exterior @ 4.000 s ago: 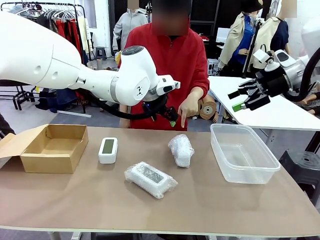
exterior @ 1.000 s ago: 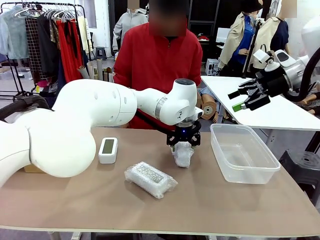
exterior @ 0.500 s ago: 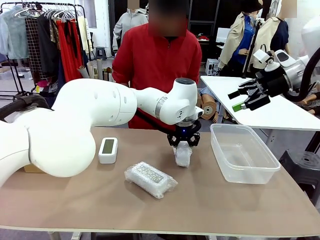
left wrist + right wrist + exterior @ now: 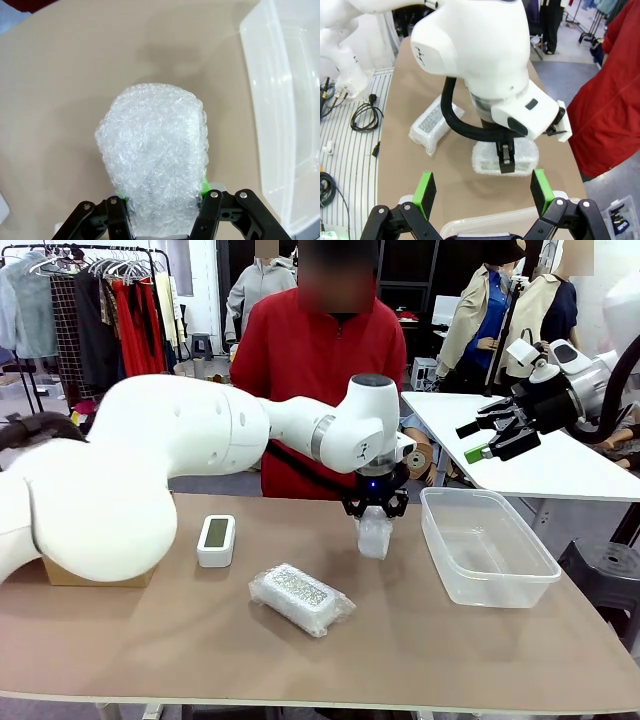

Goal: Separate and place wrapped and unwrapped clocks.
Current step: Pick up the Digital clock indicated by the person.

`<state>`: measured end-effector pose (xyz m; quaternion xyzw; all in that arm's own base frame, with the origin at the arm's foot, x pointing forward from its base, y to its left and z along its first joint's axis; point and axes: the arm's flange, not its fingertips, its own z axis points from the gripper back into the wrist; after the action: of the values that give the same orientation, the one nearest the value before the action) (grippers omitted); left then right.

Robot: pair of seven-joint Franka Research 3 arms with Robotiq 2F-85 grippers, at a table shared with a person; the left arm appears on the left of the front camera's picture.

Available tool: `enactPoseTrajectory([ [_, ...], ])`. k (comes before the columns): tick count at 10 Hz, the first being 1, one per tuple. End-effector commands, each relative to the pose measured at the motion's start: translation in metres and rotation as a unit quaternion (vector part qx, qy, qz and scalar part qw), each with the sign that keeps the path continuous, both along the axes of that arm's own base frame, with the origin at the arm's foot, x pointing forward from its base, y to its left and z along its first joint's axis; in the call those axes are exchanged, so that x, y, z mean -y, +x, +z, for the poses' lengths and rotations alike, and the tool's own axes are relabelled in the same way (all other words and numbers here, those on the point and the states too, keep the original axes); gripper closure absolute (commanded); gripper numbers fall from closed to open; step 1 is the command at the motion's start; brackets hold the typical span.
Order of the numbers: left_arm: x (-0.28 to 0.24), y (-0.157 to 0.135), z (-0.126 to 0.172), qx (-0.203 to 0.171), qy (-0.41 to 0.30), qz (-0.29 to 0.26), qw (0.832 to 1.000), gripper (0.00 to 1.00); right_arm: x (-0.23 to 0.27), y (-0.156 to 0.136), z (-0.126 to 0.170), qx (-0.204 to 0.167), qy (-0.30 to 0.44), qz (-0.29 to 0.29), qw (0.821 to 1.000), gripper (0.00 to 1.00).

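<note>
My left gripper [image 4: 375, 510] is shut on a bubble-wrapped clock [image 4: 375, 536], held upright just above the table beside the bin. In the left wrist view the wrapped clock [image 4: 155, 155] sits between the green-padded fingers of the left gripper [image 4: 162, 212]. A second wrapped clock [image 4: 300, 598] lies flat at the table's middle front. The bare white clock [image 4: 216, 540] stands to the left. My right gripper [image 4: 490, 435] hangs open high at the right, nothing in it. From the right wrist, the held clock [image 4: 522, 157] and the lying one [image 4: 432, 125] show beyond the right gripper [image 4: 482, 192].
A clear plastic bin [image 4: 487, 570] stands at the table's right, close to the held clock. A cardboard box [image 4: 85, 578] at the left is mostly hidden behind my left arm. A person in a red top [image 4: 320, 370] stands at the far side.
My left gripper has shut on the upright wrapped clock, lifted it off the table and carried it slightly right toward the bin. The right arm has stayed still.
</note>
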<state>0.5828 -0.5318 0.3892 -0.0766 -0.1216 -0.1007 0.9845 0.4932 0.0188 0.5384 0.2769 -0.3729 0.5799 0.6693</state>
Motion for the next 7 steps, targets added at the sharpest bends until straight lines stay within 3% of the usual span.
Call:
enactPoseTrajectory([
  [1, -0.031, -0.021, 0.03, -0.006, 0.004, -0.021, 1.0, 1.0, -0.001, -0.001, 0.0, 0.0, 0.0, 0.001, 1.0, 0.0],
  [5, -0.065, -0.039, 0.097, 0.037, -0.004, -0.039, 0.999, 1.0, -0.001, -0.001, 0.0, 0.0, 0.0, 0.001, 1.0, 0.0],
  [7, -0.076, -0.043, 0.126, 0.04, 0.004, -0.047, 0.998, 1.0, -0.001, -0.001, 0.0, 0.0, 0.0, 0.001, 1.0, 0.0],
])
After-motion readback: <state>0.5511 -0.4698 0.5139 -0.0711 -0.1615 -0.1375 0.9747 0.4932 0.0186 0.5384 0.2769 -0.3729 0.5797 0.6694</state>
